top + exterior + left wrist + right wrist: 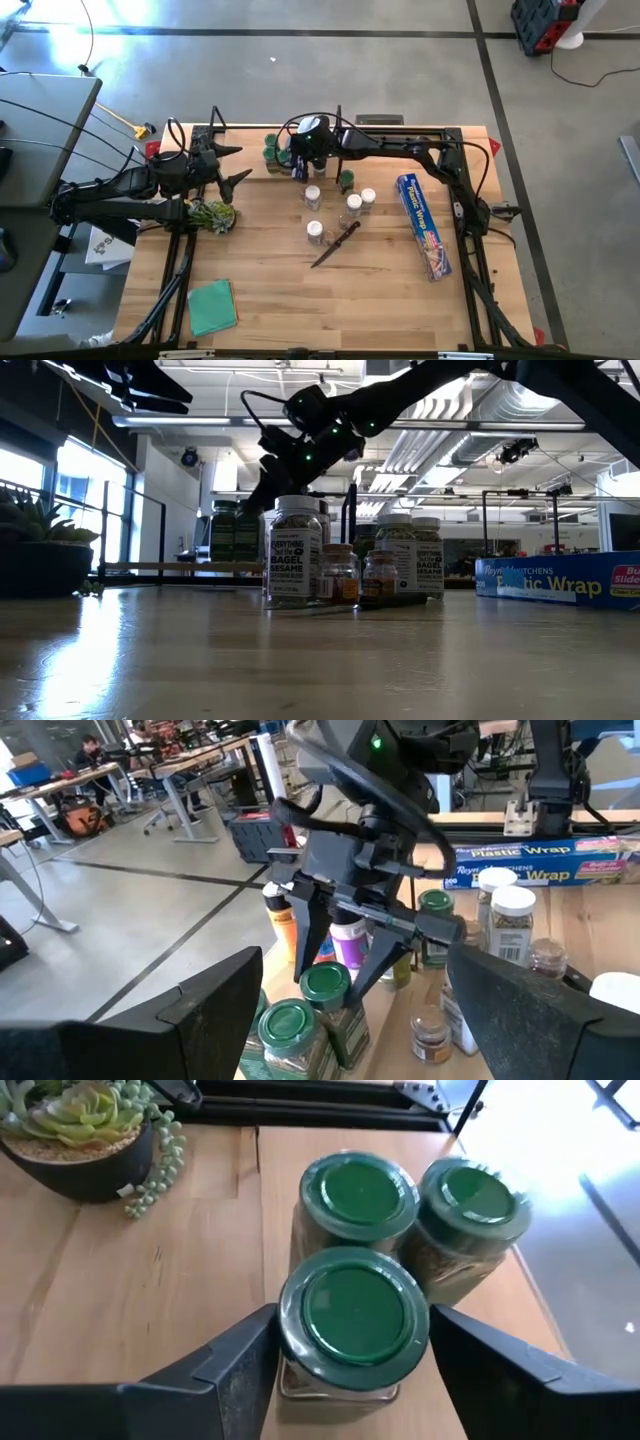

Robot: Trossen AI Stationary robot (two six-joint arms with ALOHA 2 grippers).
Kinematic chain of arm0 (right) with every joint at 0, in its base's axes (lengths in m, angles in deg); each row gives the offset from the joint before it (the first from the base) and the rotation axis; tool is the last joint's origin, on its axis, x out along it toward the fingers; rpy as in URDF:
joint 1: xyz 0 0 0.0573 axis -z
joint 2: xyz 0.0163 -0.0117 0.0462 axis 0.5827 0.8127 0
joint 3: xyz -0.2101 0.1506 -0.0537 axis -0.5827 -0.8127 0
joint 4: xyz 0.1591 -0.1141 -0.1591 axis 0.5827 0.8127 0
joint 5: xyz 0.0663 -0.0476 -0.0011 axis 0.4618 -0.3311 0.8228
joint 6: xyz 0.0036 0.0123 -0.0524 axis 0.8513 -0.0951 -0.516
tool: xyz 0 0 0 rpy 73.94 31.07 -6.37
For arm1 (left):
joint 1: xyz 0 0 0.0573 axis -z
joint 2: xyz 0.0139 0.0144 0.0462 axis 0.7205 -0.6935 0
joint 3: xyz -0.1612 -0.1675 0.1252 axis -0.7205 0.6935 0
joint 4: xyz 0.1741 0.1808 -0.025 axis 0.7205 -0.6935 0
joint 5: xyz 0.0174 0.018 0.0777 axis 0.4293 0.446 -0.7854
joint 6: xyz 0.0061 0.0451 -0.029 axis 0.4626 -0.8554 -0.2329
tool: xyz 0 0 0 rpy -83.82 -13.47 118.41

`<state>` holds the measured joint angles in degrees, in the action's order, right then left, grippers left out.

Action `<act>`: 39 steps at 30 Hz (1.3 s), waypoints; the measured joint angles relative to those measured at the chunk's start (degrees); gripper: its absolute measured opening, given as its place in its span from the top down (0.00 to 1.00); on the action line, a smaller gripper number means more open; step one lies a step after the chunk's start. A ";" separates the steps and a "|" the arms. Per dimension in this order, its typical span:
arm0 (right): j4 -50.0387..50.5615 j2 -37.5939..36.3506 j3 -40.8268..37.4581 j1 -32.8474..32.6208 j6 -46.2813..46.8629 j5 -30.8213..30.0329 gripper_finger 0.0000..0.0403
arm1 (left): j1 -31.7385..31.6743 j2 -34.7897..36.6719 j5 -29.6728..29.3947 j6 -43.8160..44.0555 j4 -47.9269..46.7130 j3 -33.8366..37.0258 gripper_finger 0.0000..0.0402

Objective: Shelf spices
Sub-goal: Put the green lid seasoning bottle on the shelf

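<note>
at the far edge of the table [300,300], on the shelf [255,168], we have the right claw [345,1345] standing around a green-capped jar [352,1310], with a dark finger just beside the jar on each side. the fingers look parted from the glass rather than pinching it, so we judge this to be the moment of letting a jar go beside two other green-capped jars [400,1195], which stand touching it at about twelve and one o'clock in the right wrist view.

to do this well, we would spread the fingers fully clear of the cap, then lift straight up before swinging away. any sideways drift could tip this jar into its neighbours, and they stand close to the shelf's edge. we would also mind the succulent pot [85,1140], which sits at about ten o'clock from the jar.

in the high view the right claw [300,160] is at roughly eleven o'clock from the waiting spices [340,205], a loose cluster of white-capped and green-capped jars near the table's middle, with a knife [335,245] just beside them and the wrap box [423,225] at their three o'clock.

the left claw [228,165] hangs spread wide and empty at about nine o'clock from the shelved jars.
</note>
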<state>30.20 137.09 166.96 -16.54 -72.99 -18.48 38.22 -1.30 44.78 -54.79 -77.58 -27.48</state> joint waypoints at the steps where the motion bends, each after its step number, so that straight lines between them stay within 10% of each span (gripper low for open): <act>1: -0.12 -0.16 0.00 0.01 -0.24 -0.03 0.38 | 0.00 0.02 -0.10 -0.01 -0.01 0.00 0.22; 39: -6.31 -0.51 0.04 2.42 -13.48 -6.66 0.37 | -0.01 0.00 -0.28 -0.02 0.58 0.00 0.22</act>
<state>23.89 136.58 167.01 -14.12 -86.47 -25.15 38.21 -1.30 44.50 -54.81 -77.00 -27.48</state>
